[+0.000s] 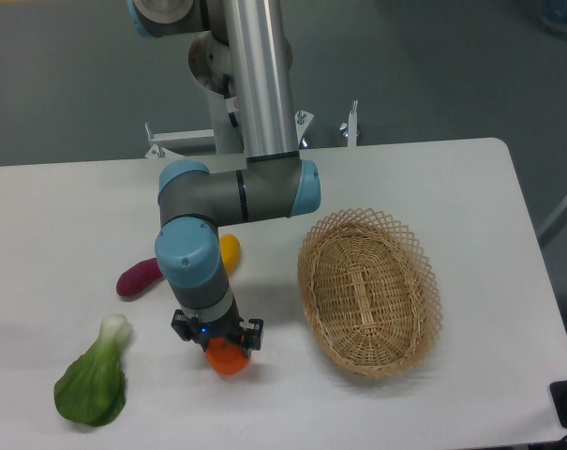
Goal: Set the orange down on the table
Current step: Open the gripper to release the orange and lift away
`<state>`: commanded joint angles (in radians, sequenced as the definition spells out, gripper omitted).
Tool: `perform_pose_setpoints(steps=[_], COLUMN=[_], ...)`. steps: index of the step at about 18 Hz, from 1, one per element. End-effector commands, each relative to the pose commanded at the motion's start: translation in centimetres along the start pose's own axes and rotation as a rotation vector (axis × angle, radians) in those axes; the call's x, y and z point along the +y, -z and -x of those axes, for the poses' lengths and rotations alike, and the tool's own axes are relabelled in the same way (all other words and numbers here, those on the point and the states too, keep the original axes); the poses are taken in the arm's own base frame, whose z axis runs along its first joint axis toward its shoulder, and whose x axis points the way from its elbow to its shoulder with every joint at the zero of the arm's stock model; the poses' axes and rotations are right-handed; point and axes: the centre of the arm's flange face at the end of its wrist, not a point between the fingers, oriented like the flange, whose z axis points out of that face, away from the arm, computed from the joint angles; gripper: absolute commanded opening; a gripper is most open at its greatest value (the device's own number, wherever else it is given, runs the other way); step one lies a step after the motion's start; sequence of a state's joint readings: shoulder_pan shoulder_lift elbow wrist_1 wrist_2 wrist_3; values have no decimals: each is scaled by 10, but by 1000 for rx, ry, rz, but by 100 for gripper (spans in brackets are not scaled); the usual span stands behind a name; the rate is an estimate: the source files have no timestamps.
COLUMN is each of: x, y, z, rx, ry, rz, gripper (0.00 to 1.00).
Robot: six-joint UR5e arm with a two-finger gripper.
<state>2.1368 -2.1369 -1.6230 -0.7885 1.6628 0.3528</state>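
Observation:
The orange (227, 358) is a small bright-orange fruit low over the white table (433, 178), left of the basket. My gripper (219, 339) points straight down and is shut on the orange, whose top is hidden under the black fingers. Its lower half shows beneath them, at or very near the tabletop; I cannot tell whether it touches.
An oval wicker basket (369, 291) stands to the right. A yellow fruit (230, 251) lies partly behind my arm, a purple vegetable (139, 277) to its left. A green bok choy (94, 380) lies at the front left near the table's edge.

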Motion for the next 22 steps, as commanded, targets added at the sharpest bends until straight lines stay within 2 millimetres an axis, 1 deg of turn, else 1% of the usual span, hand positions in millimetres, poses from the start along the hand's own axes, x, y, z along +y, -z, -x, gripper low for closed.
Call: perform_pose_setpoints(steps=[2, 4, 6, 7, 9, 10, 11, 14, 16, 19, 22], x=[-1, -2, -5, -10, -17, -16, -14, -6, -1, 3, 6], y=[3, 14, 20, 30, 42, 58, 68, 91, 100, 111, 115], z=[1, 2, 4, 8, 16, 30, 39, 56, 65, 72, 74], rx=[-4, -8, -12, -21, -33, -42, -49, -62, -53, -50, -40], ry=[-10, -33, -49, -52, -62, -51, -64, -129, -134, -173, -204], rz=[-5, -21, -31, -51, -72, -87, -100, -111, -107, -106, -94], gripper=[100, 100, 100, 100, 100, 100, 100, 100, 100, 100, 100])
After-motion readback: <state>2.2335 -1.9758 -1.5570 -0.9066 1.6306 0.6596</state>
